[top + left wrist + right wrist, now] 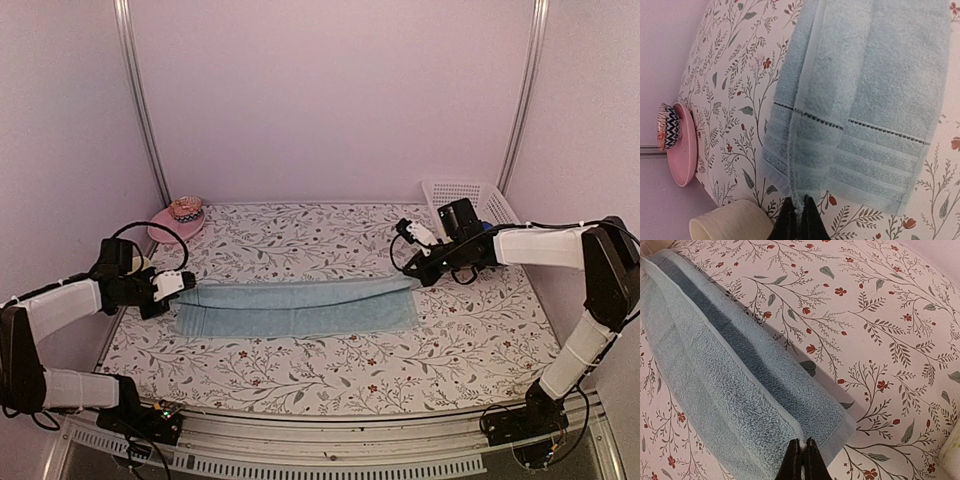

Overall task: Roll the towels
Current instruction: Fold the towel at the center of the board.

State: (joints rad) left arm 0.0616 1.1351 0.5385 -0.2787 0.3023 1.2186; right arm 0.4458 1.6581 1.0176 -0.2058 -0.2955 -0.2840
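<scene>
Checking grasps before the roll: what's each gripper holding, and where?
Both hold the pale aqua towel: left gripper pinches its left short end, right gripper its right short end, both near the far corners.

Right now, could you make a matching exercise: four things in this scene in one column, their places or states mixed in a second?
1. towel
2. bowl
3. basket
4. left gripper

A. far right corner
B. shut on a towel end
C. far left corner
D. stretched across mid-table

Pairs: 1-D, 2-C, 3-A, 4-B
</scene>
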